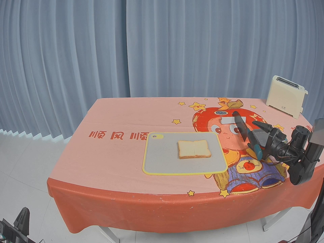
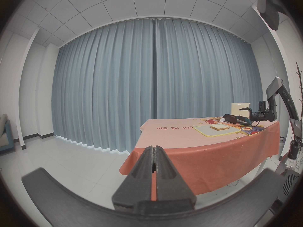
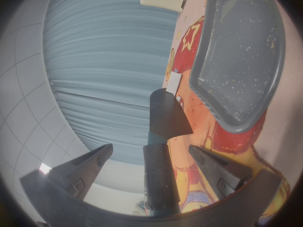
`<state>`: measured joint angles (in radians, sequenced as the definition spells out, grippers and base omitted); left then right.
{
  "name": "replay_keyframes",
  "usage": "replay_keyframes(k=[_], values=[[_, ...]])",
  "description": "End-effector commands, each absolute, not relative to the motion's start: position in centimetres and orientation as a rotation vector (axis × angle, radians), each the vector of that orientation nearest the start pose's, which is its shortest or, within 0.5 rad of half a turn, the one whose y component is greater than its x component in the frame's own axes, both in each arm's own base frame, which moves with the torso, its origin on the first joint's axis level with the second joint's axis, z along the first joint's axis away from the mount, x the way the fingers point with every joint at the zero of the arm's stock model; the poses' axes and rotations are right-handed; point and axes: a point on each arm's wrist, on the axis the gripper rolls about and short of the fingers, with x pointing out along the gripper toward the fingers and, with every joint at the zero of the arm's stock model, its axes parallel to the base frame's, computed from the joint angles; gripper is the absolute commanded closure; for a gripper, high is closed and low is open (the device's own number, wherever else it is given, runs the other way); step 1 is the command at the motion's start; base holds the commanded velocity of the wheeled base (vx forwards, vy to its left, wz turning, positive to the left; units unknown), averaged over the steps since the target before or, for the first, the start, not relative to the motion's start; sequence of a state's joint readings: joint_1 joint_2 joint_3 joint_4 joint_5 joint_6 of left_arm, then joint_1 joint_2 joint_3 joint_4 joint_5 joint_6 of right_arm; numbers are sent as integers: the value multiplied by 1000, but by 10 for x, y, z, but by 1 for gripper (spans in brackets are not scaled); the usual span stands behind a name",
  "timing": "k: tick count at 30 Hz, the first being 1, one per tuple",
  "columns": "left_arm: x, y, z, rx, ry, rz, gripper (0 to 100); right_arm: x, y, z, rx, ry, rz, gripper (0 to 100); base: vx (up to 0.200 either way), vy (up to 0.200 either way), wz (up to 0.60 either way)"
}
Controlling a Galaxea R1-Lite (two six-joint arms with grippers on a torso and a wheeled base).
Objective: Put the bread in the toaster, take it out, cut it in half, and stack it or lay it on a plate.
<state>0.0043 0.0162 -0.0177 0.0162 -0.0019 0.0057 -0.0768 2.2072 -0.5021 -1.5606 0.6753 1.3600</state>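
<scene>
Bread (image 1: pixel 194 149) looks cut on the board (image 1: pixel 162 157), so the right tool (image 3: pixel 150 147) gapes released around the knife (image 1: pixel 241 127), likely parking it near the bench's right edge; left tool (image 2: pixel 153 161) clenched.

A salmon-pink cloth (image 1: pixel 118 159), printed with a cartoon apple-headed figure and small yellow stars, lies spread beneath the right claw (image 3: pixel 149 148). A small white card (image 1: pixel 233 120) rests flat on the cloth just beyond the claw (on the cartoon's red forehead). Pleated blue-grey curtains (image 1: pixel 162 37) hang well behind it. White floor tiles (image 1: pixel 23 172) lie below, far to its left.
</scene>
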Motion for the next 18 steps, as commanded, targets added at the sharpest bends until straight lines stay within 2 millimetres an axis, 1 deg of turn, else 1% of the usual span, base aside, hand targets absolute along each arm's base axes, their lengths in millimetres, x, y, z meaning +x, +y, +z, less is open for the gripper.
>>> replay_keyframes(k=[1,8,18], values=[[-22,0,76,6,26,3,100,326,-10,42,1369,529,407,0,0,0,0],[-22,0,76,6,25,1,100,324,-11,49,1357,512,418,0,0,0,0],[-22,0,76,6,25,3,100,318,-8,66,1327,474,455,0,0,0,0]])
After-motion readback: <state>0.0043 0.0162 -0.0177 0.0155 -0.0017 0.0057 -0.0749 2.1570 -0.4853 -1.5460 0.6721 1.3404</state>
